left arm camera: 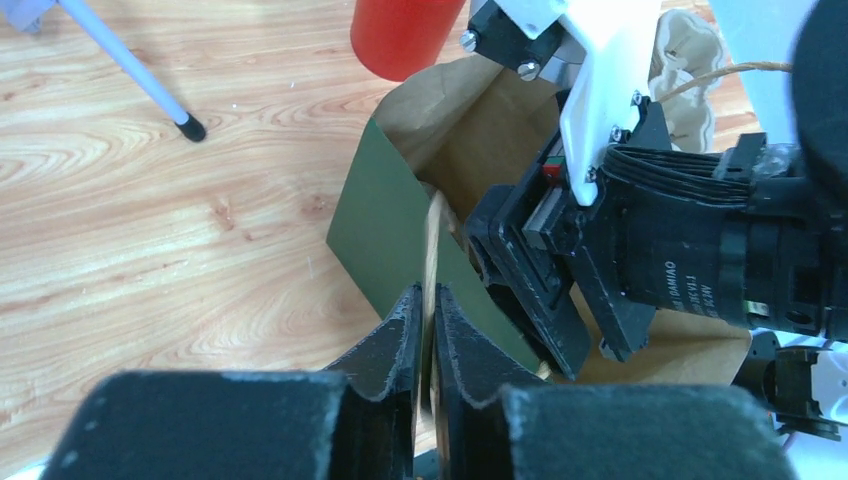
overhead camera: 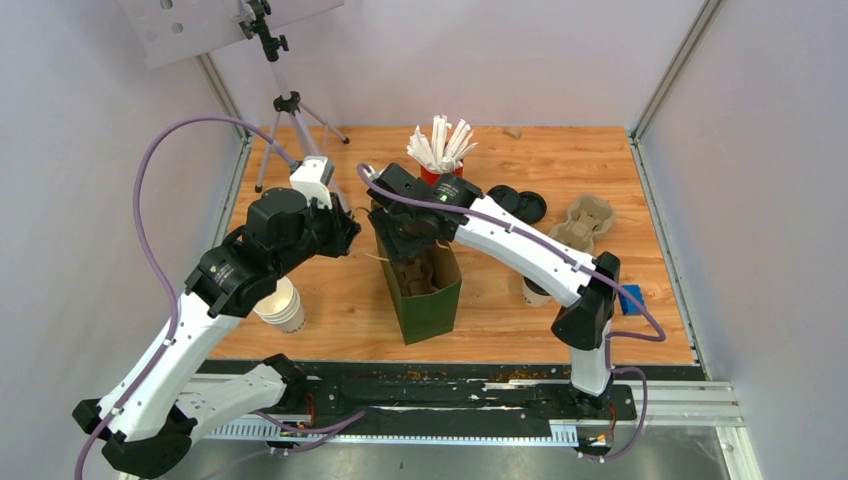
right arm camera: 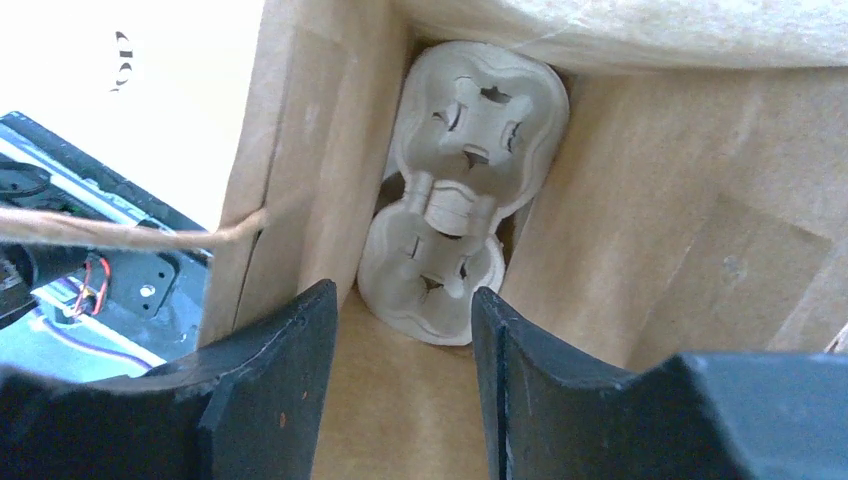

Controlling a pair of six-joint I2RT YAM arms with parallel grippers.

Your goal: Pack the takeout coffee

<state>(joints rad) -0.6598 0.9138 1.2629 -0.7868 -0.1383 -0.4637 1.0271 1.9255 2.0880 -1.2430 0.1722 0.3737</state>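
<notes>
The left pincer (left arm camera: 427, 297) pinches the twine handle of the green paper bag (left arm camera: 378, 235). The right pincer (right arm camera: 403, 295) is down inside the bag, jaws apart and holding nothing, above a cup tray (right arm camera: 455, 180) on the bag's floor. The takeout coffee (overhead camera: 534, 292) stands on the desk (overhead camera: 340, 300) just right of the bag, half hidden by the right arm.

Right arm (overhead camera: 585, 300) hides most of the white cup (overhead camera: 535, 293), lid partly seen. Red cup (left arm camera: 405, 35) is clipped by the edge. Right gripper (right arm camera: 403, 295) masks one end of the carrier (right arm camera: 465, 130) inside the green bag (right arm camera: 650, 250).
</notes>
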